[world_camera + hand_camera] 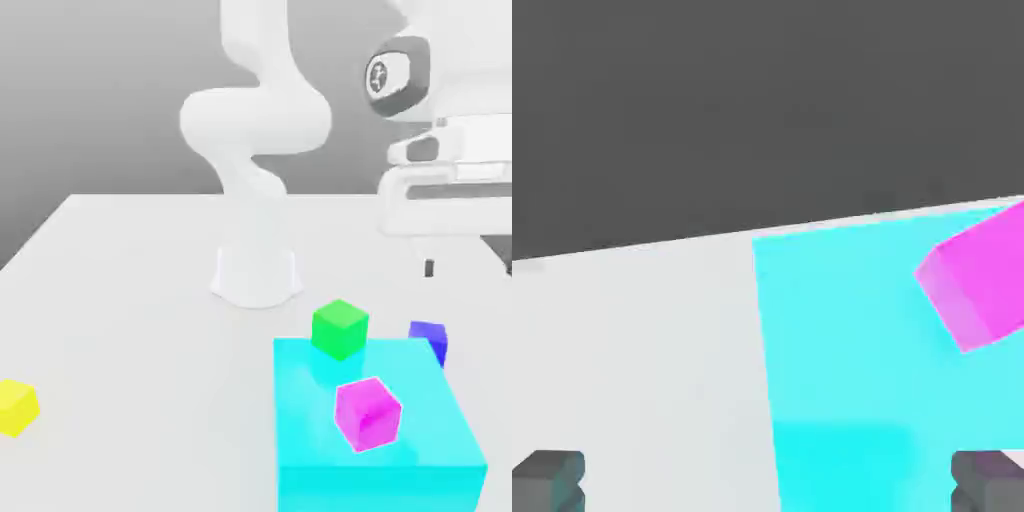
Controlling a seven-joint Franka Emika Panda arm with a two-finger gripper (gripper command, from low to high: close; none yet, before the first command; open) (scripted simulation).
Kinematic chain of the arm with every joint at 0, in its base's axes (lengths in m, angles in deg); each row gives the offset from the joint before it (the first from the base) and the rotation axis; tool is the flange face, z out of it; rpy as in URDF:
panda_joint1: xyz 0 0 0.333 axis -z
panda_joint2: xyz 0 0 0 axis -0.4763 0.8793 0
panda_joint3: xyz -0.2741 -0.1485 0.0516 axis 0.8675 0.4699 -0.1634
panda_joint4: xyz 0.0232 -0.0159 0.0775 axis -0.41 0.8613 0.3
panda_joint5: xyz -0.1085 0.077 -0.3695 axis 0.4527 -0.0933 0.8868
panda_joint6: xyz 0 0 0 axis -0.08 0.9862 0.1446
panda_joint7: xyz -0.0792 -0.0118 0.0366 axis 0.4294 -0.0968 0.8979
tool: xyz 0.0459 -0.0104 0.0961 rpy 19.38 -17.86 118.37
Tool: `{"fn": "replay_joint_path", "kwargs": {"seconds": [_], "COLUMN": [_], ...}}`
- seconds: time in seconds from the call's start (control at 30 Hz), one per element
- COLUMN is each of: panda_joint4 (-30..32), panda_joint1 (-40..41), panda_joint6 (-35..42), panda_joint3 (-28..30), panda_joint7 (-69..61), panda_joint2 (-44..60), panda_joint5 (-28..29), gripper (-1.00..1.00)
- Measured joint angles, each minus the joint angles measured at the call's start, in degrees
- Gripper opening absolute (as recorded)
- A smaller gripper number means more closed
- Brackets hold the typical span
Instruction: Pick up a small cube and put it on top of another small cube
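Note:
The small indigo cube (429, 339) sits on the white table (130, 300), just behind the far right corner of a big cyan block (400, 470), which hides its lower part. A magenta cube (368, 412) rests on top of that block. A green cube (340, 328) stands at the block's back edge. My gripper (466, 256) hangs well above the table, higher than the indigo cube and nearer the exterior camera. In the hand view my gripper (768, 482) is open, its dark fingertips (550, 480) far apart and nothing between them. Ahead of it lie the cyan block (852, 350) and the magenta cube (982, 285).
A yellow cube (17, 405) lies alone on the table at the exterior view's left. The arm's white base (255, 272) stands at the middle back. The cyan block is a tall obstacle in the front right of the exterior view.

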Motion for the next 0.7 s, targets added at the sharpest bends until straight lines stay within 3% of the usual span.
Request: {"fn": "replay_joint_path", "kwargs": {"seconds": [0.17, 0.27, 0.43, 0.7], "panda_joint4": [7.08, 7.61, 6.32, 4.13], "panda_joint1": [-3.91, -4.37, -5.71, -13.77], "panda_joint6": [-6.78, -8.73, -10.78, -14.22], "panda_joint3": [-7.41, -7.79, -3.46, 8.7], "panda_joint7": [12.99, 18.68, 27.94, 41.09], "panda_joint2": [9.35, 12.68, 17.16, 23.84], "panda_joint5": [-0.52, 4.12, 16.25, 34.03], "gripper": [0.0, 0.0, 0.0, 0.0]}}
